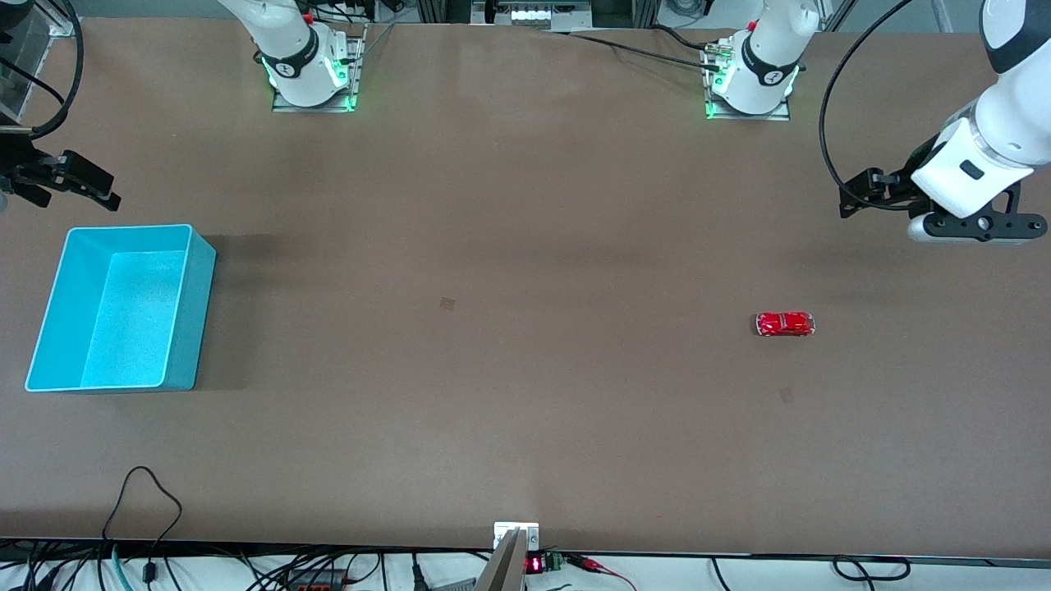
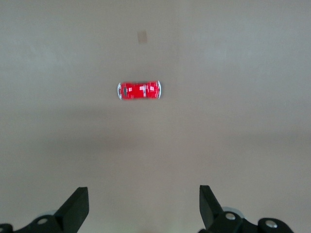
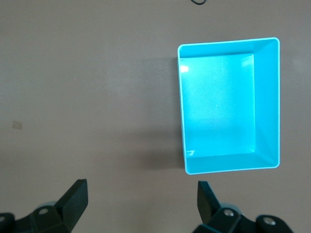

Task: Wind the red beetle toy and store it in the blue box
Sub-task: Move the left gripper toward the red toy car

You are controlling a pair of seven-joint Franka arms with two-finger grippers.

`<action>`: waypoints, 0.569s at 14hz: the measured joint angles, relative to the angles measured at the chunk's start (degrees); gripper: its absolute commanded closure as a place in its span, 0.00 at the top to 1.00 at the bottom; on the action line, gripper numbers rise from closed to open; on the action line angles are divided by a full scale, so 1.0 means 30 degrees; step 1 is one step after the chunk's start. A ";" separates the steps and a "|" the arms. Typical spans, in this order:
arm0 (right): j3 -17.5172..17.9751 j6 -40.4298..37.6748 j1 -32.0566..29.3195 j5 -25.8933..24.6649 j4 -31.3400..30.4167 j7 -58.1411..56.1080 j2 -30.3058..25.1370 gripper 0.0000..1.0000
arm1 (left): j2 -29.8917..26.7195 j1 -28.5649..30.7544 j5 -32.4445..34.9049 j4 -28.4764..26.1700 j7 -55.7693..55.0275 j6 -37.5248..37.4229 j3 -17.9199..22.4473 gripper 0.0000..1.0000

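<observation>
The red beetle toy (image 1: 785,324) (image 2: 139,90) stands on the brown table toward the left arm's end, lengthwise along the table. The blue box (image 1: 190,320) (image 3: 181,107) sits open-topped and empty at the right arm's end. My left gripper (image 1: 858,197) (image 2: 142,194) hangs open over the table near its own end, apart from the toy, with nothing between its fingers. My right gripper (image 1: 98,190) (image 3: 141,187) is also open and empty, up over the table beside the box's wall that faces the robot bases.
The two arm bases (image 1: 312,70) (image 1: 751,78) stand along the table's back edge. A small dark mark (image 1: 447,303) lies mid-table. A black cable (image 1: 144,492) loops onto the table at the front edge, where a mount (image 1: 516,538) sticks up.
</observation>
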 measured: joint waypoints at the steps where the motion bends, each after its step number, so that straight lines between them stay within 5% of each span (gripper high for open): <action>1: -0.0001 0.0000 0.0000 0.0000 0.0000 0.0000 0.0000 1.00 | 0.0015 -0.0053 0.0000 0.0005 0.0035 -0.0779 -0.0015 1.00; 5: -0.0002 0.0006 0.0000 0.0000 0.0000 0.0000 0.0000 1.00 | 0.0244 -0.0240 -0.0007 0.0006 0.1139 -0.3166 -0.0209 1.00; 8: -0.0003 0.0049 0.0000 0.0000 -0.0001 0.0000 0.0000 1.00 | 0.0523 -0.0222 -0.0008 0.0006 0.5592 -0.3270 -0.0241 1.00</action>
